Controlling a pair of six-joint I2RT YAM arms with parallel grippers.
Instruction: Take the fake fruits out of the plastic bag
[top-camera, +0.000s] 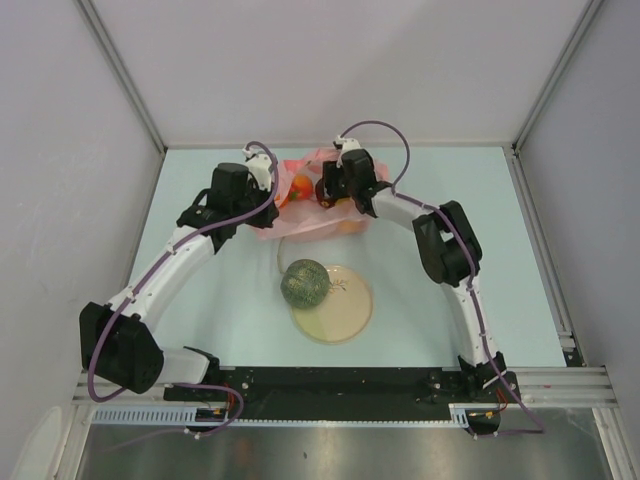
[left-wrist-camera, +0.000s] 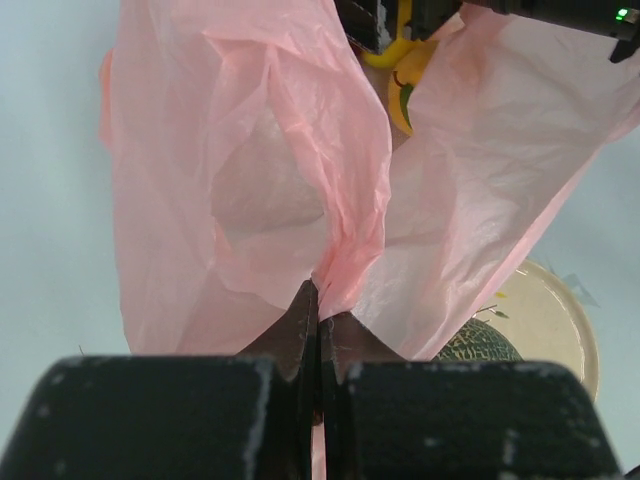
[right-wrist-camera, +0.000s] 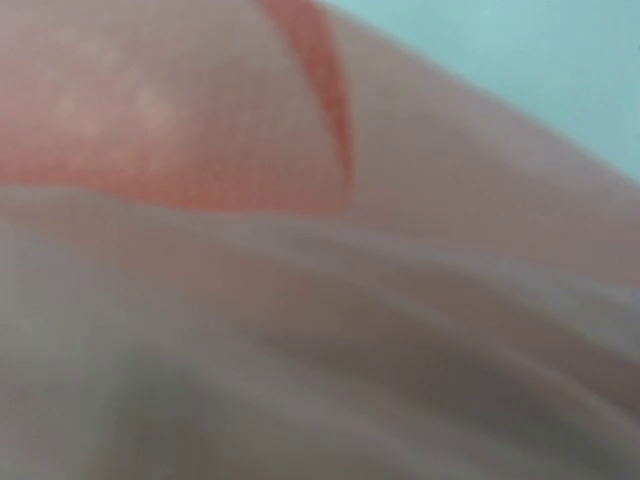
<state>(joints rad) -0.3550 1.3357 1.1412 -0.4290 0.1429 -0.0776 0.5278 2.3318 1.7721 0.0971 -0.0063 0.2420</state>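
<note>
The pink plastic bag (top-camera: 296, 224) lies at the back middle of the table, between my two grippers. My left gripper (top-camera: 272, 192) is shut on a gathered fold of the bag (left-wrist-camera: 260, 150), with the film pinched between its fingertips (left-wrist-camera: 306, 310). My right gripper (top-camera: 327, 193) reaches into the bag's mouth. Its fingers are hidden, and its wrist view shows only blurred pink film (right-wrist-camera: 420, 300) over a red-orange fruit (right-wrist-camera: 180, 120). An orange fruit (top-camera: 299, 185) and a yellow-orange one (left-wrist-camera: 402, 98) show in the bag. The netted grey-green melon (top-camera: 304, 282) sits on the cream plate (top-camera: 345, 310).
The plate and melon are just in front of the bag, and show at the lower right of the left wrist view, plate (left-wrist-camera: 550, 310) and melon (left-wrist-camera: 478, 346). Grey walls close in the pale table (top-camera: 200, 290) on three sides.
</note>
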